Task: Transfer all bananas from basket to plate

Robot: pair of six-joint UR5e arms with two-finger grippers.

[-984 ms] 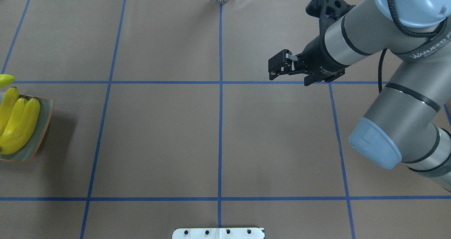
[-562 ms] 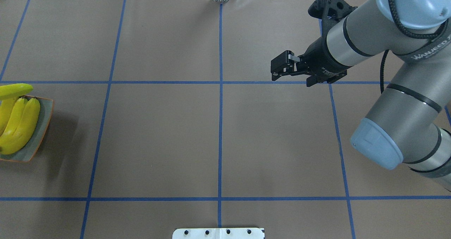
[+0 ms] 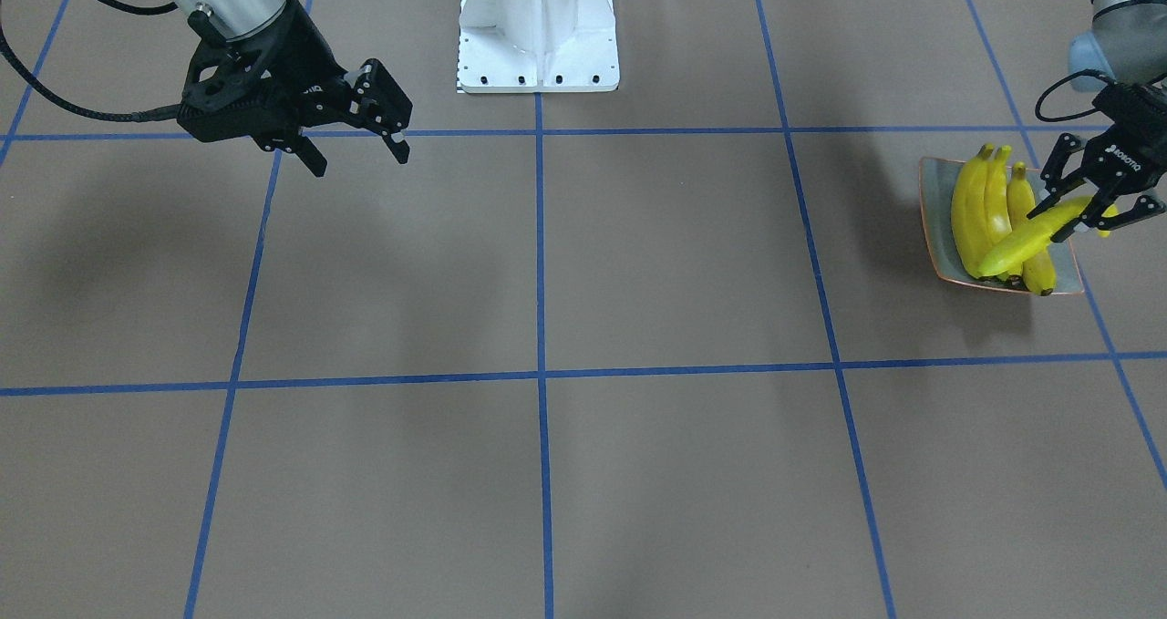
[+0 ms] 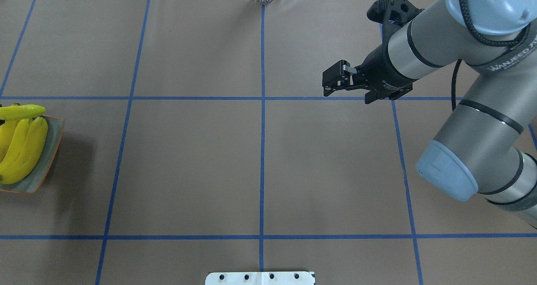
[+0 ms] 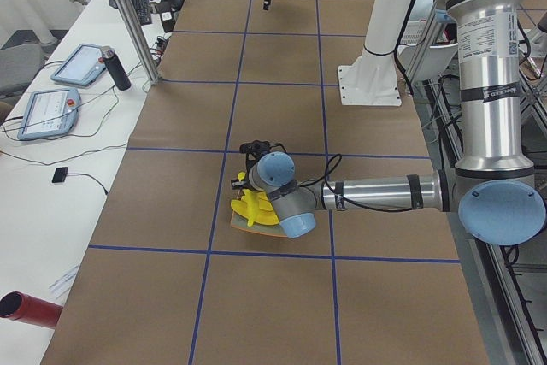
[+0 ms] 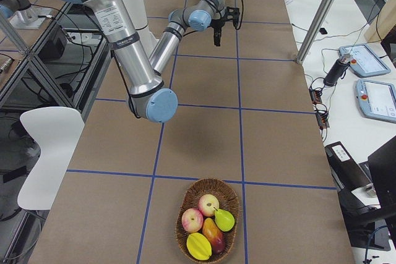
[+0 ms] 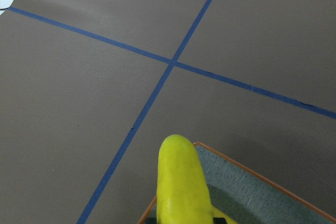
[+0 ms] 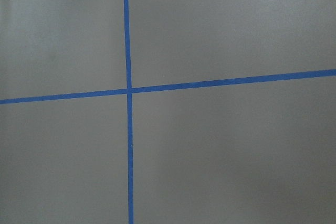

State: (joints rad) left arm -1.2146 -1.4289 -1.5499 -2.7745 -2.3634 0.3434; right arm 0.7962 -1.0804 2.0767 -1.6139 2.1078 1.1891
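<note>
1. Over the plate (image 3: 939, 236), at the robot's left end of the worktop (image 3: 638, 254), the left gripper (image 3: 1080, 213) is clamped on the pale greenish banana (image 3: 1017, 247). It grips near one end, so most of the fruit juts out across the dish.
2. Three brighter bananas (image 3: 983, 204) lie side by side in the plate and fill most of it. That is probably why the fourth is carried crosswise over them, since little bare glaze is left alongside.
3. You cannot tell from these views whether the held banana touches the ones below. The left wrist view shows its tip reaching about as far as the plate's orange-rimmed corner.
4. The right gripper (image 4: 335, 81) hangs with its jaws apart and nothing between them. It is well apart from the plate, likely parked out of the way.
5. The basket (image 6: 209, 182), at the opposite end, shows apples, a pear and other fruit but no banana. You are probably on the last transfer.
6. Expect a rounded, glossy resting place. Lower gently before releasing, because the banana could roll off the pile and over the rim.
</note>
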